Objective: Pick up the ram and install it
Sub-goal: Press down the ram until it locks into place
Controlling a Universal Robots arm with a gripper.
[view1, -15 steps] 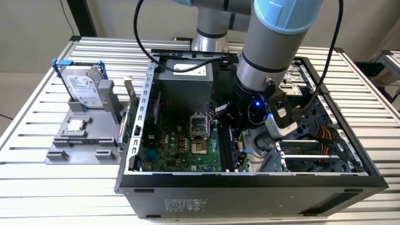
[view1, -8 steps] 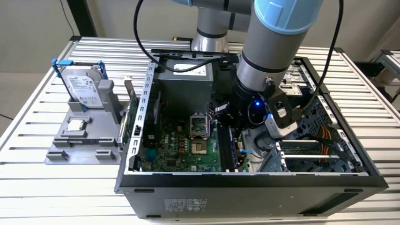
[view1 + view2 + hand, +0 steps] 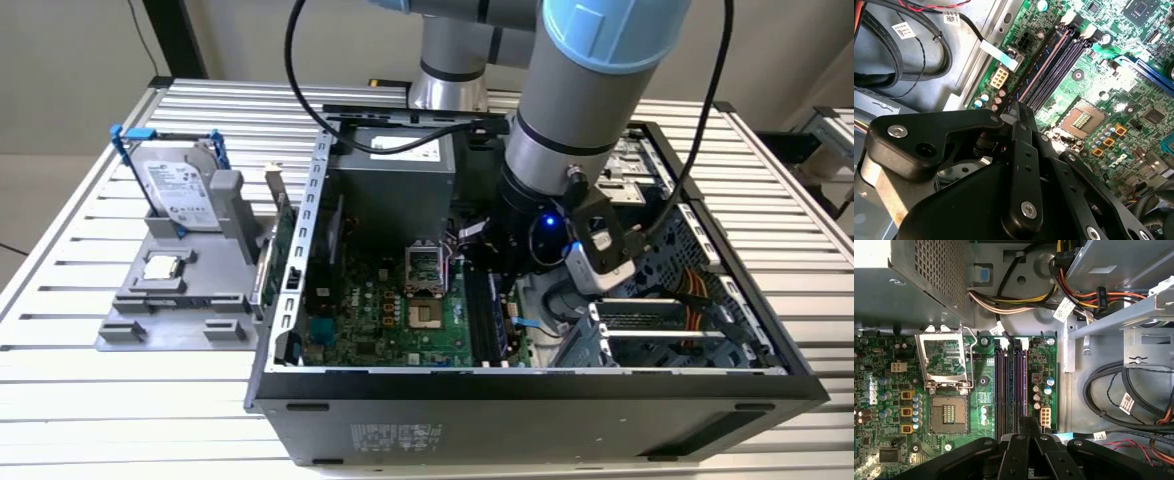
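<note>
Black end effector (image 3: 1026, 427) fingers pressed together over the memory slots (image 3: 1010, 385); any held ram is hidden.

A big open computer case (image 3: 534, 385) sits on a desk (image 3: 120, 420) made of silver slats. The robot arm (image 3: 587, 110) comes down from the top of the frame into the middle of the case. A small blue light (image 3: 549, 222) glows near its lower end. A green board (image 3: 387, 310) lies flat inside the case. At the upper left, a silver hard drive (image 3: 180, 190) with a blue bracket stands in a grey holder (image 3: 174, 310). A small square chip (image 3: 163, 266) lies on that holder.
</note>
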